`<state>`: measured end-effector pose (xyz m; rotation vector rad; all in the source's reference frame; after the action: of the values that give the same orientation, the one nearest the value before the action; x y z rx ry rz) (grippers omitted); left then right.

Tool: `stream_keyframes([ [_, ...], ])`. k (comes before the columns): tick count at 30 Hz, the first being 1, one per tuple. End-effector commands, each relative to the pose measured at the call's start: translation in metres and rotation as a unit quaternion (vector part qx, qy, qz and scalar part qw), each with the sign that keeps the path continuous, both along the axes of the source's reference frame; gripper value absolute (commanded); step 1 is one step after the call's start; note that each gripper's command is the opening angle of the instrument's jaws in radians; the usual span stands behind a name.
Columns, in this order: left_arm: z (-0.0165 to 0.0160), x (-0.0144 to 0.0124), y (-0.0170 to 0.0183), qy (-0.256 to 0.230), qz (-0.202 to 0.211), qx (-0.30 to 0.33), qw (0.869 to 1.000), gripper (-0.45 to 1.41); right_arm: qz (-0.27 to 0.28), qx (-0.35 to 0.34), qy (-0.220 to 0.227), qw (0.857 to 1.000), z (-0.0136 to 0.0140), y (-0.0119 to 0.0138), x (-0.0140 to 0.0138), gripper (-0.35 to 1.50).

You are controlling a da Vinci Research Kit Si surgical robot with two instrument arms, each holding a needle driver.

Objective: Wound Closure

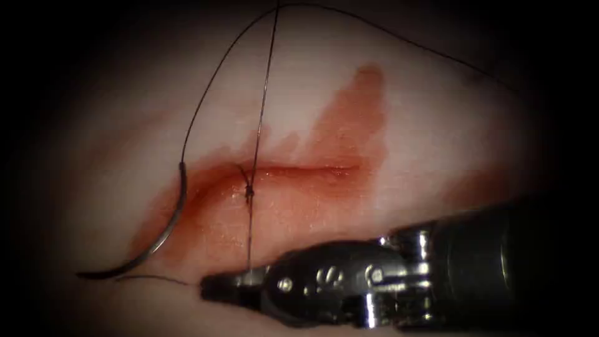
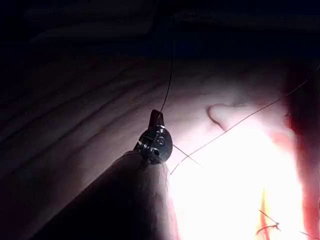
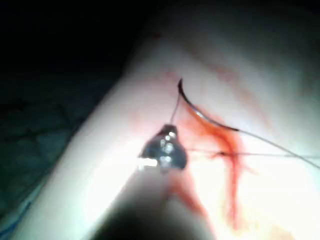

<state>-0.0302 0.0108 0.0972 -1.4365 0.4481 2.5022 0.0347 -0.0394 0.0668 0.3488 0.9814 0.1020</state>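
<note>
The curved needle [image 1: 167, 234] lies free on the tissue [image 1: 437, 131] at the left end of the cut [image 1: 312, 168], held by neither tool and not in the tissue. A knot [image 1: 249, 191] sits on the cut left of its middle. From the knot one thread [image 1: 249, 237] runs down into my right tool [image 1: 215, 288], whose jaws are shut on it. Another strand [image 1: 265, 81] rises taut out of the top of the picture. In the left wrist view my left tool [image 2: 156, 118] is shut on a thread [image 2: 169, 80]. The needle [image 3: 200, 112] lies just beyond my right tool [image 3: 169, 133].
Red fluid [image 1: 349, 118] stains the tissue around the cut and up to the right. A long loop of thread [image 1: 212, 81] arcs from the needle's tail over the tissue toward the far right. A short loose thread end [image 1: 153, 278] lies by the needle's tip.
</note>
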Motion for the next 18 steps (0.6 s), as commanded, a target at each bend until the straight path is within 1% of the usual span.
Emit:
stream_keyframes([
  [1,0.0004,-0.0005,0.0004,0.011,0.006,-0.010,1.000,-0.45,0.007,0.002,0.000,1.000,0.0007,0.0004,0.0007,-0.35],
  [4,0.0000,-0.0001,0.0009,0.040,0.014,-0.032,0.999,-0.45,0.008,-0.001,0.002,1.000,0.0013,0.0001,0.0007,-0.35],
  [7,-0.0006,0.0004,0.0014,0.063,0.017,-0.056,0.996,-0.45,0.009,0.020,0.000,1.000,0.0020,-0.0011,0.0008,-0.35],
  [8,-0.0009,0.0007,0.0017,0.076,0.016,-0.064,0.995,-0.45,0.010,0.036,0.000,0.999,0.0025,-0.0020,0.0009,-0.35],
  [10,-0.0007,0.0005,0.0015,0.090,0.015,-0.068,0.994,-0.45,0.010,0.047,-0.001,0.999,0.0027,-0.0026,0.0010,-0.35],
  [13,-0.0002,0.0002,0.0009,0.099,0.021,-0.073,0.992,-0.45,0.014,0.076,-0.005,0.997,0.0027,-0.0031,0.0012,-0.35],
  [18,0.0003,-0.0005,0.0005,0.112,0.027,-0.083,0.990,-0.45,0.018,0.089,-0.005,0.996,0.0020,-0.0037,0.0010,-0.35],
])
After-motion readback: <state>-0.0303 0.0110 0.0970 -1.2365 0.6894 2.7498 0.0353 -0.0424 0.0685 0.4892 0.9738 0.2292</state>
